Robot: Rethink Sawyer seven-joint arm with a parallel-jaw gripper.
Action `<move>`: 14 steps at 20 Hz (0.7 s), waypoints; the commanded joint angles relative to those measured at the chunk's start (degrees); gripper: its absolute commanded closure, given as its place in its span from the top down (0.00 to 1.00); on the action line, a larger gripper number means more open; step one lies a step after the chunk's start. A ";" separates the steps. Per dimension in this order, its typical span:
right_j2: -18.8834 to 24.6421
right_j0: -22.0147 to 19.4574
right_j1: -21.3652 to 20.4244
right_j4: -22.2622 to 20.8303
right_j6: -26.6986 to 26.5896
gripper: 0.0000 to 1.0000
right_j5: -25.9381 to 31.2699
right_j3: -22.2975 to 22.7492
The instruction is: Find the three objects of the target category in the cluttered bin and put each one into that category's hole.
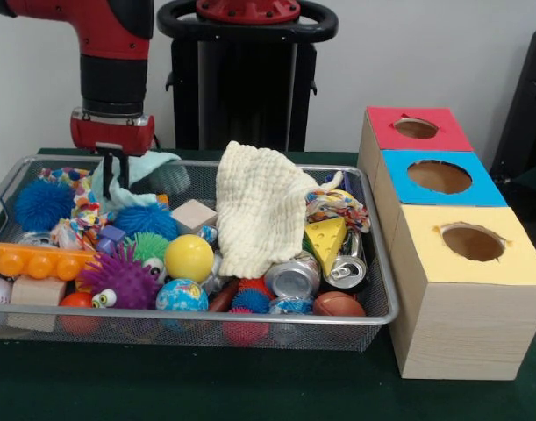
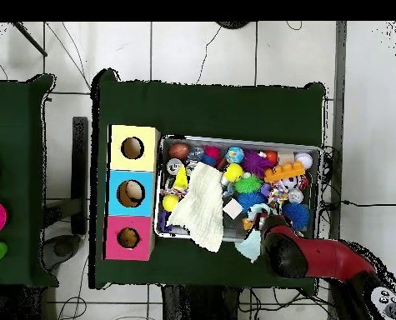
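Wire-mesh bin [image 1: 373, 289] sits at left-centre of the front view, packed with toys. A cream knitted cloth [image 1: 260, 209] drapes over its back rim and middle. At the bin's lower right lie two crushed drink cans [image 1: 292, 279], a yellow cheese-wedge toy [image 1: 325, 243] and a small brown football [image 1: 338, 304]. A yellow ball [image 1: 189, 257], purple spiky ball [image 1: 118, 279] and orange block [image 1: 38, 260] occupy the lower left. The gripper [image 1: 116, 168] hangs at the upper left over a pale teal cloth [image 1: 149, 168]; its opening cannot be judged. Right of the bin stands a wooden box with red hole [image 1: 416, 128], blue hole [image 1: 439, 176] and yellow hole [image 1: 472, 242], all apart from the bin.
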 commanded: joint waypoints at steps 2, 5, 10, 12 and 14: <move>13.78 -1.60 -6.05 -1.14 -19.19 0.00 18.08 -8.83; 16.84 -2.73 -6.34 -1.24 -22.55 0.00 22.36 -10.55; 21.00 -5.92 -4.17 -2.56 -24.88 0.00 25.47 -12.07; 21.92 -7.32 -2.60 -3.47 -24.57 0.00 24.71 -11.96; 22.47 -8.54 -1.14 -4.77 -23.73 0.00 23.01 -11.42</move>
